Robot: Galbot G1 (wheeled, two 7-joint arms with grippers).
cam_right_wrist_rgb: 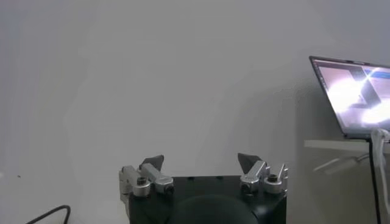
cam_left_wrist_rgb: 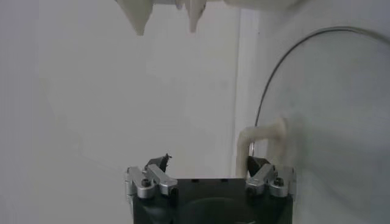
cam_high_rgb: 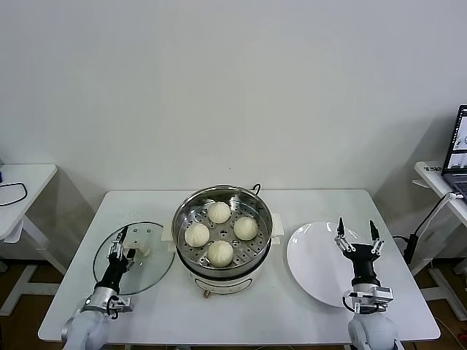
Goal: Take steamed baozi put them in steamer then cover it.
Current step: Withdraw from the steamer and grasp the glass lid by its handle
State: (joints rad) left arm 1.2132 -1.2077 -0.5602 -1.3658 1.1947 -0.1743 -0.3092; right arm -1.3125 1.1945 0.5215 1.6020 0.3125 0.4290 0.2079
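Steel steamer [cam_high_rgb: 222,219] holds four baozi [cam_high_rgb: 219,212]; no writing is readable.

Even, soft, bright light fills the room, with only faint shadows around the left gripper [cam_high_rgb: 125,241] and beneath the steamer [cam_high_rgb: 222,232]. Its steel rim glints mildly. Close surfaces beyond the left gripper look blurred in its wrist view.

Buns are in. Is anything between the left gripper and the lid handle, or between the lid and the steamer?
Nothing visible. The left gripper is open, right at the lid's handle, jaws either side of it. The lid lies flat on the table just left of the steamer, with only bare tabletop between. The right gripper hovers open over the plate, out of the way.
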